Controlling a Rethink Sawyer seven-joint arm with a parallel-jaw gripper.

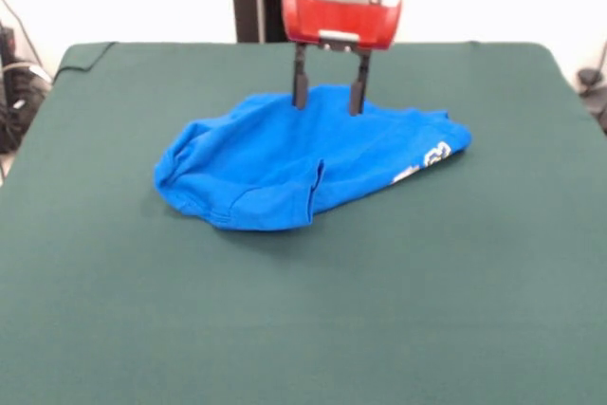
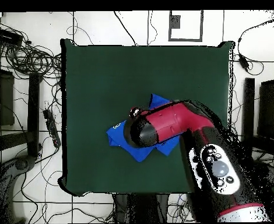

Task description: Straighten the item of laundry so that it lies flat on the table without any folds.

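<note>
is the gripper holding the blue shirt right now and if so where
Nothing is held. The gripper is open, its tips well above the crumpled blue shirt, not pinching it.

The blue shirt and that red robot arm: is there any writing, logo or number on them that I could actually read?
Nothing can be read as words.
Blue shirt: a strip of white print shows at one folded edge, too folded and small to read.
Robot arm: round buttons, no legible marks.
Hand: no label visible.
Green table: no text.
</note>
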